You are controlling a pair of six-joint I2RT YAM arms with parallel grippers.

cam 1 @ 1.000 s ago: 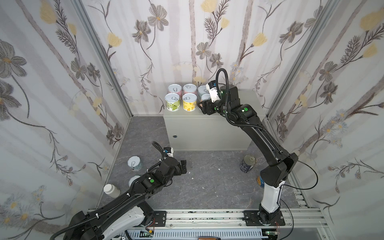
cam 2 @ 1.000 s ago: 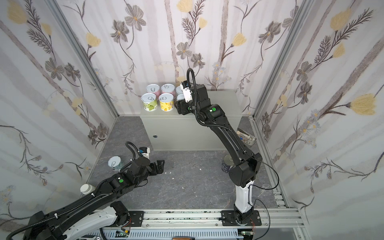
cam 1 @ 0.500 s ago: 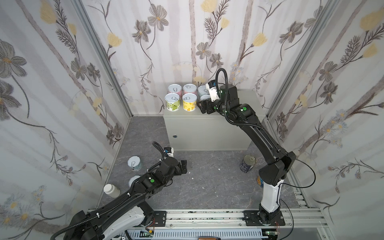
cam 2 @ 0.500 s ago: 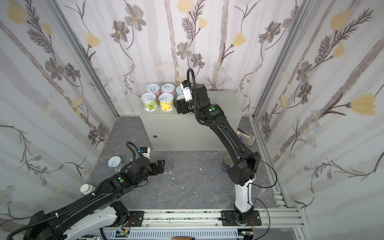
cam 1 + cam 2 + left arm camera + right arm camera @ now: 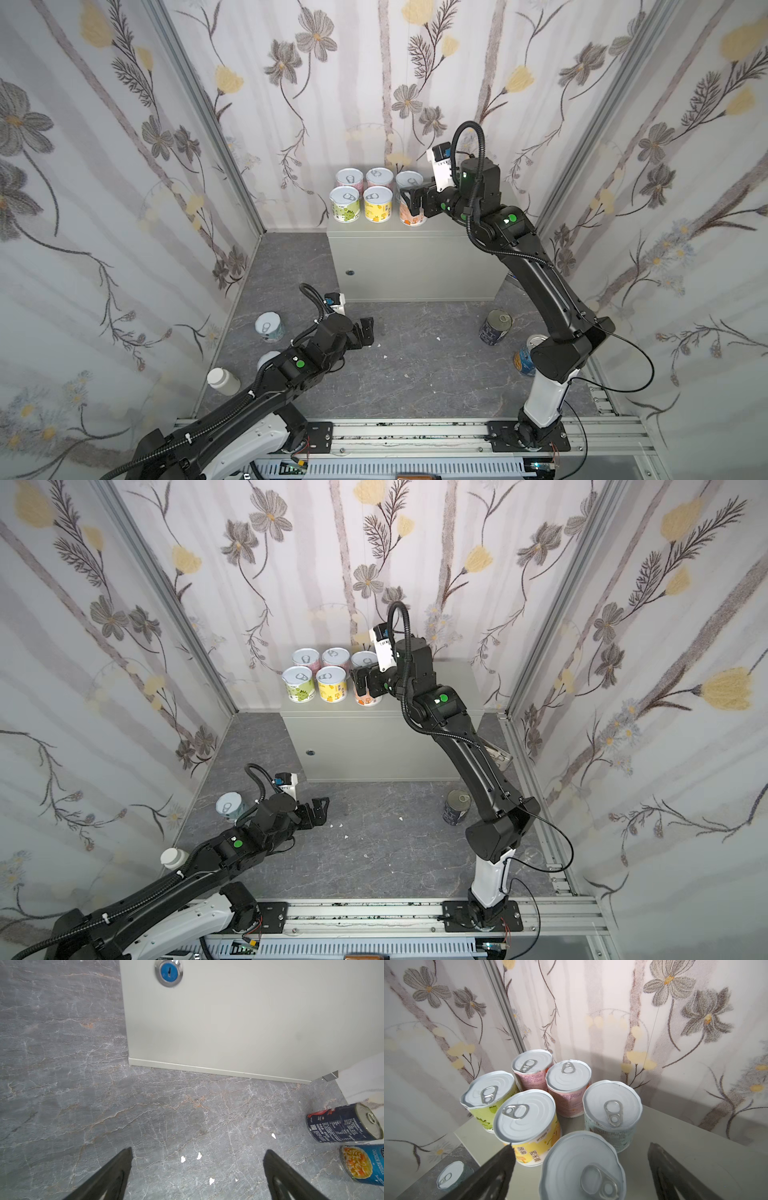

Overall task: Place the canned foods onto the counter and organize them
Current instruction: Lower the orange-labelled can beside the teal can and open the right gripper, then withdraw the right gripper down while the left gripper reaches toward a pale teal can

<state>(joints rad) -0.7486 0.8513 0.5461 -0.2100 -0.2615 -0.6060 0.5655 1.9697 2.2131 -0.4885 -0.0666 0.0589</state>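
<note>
1. Cans fill the left end of the counter (image 5: 415,266) in two rows of three, all upright. A pair of pink cans (image 5: 349,181) and a pale blue-green can (image 5: 409,183) stand at the back. A green can (image 5: 344,203), a yellow can (image 5: 377,203) and an orange can (image 5: 412,219) stand at the front.
2. The right end effector (image 5: 581,1146) hangs over the orange can with its jaws spread wide. The right wrist view shows a gap on either side of the lid, and the can stands on the counter on its own.
3. The left end effector (image 5: 198,1150) hovers low over the floor (image 5: 83,1084) in front of the counter, jaws wide with nothing between them.
4. More cans wait on the floor: a pale blue can (image 5: 269,327) near the left arm, and a navy can (image 5: 496,327) and a blue soup can (image 5: 521,361) near the right arm's base.
5. The step in hand looks like the tail of a placement, with the sixth can set in line. On that reading the job is a little past halfway.
6. The next move calls for the right arm to lift straight up and back, so its fingers clear the lids without nudging the yellow can just beside. A reach down to the navy can would then suit it. The pale blue can is the left arm's nearest pick, and the bare right half of the counter has room for the taller cans.
</note>
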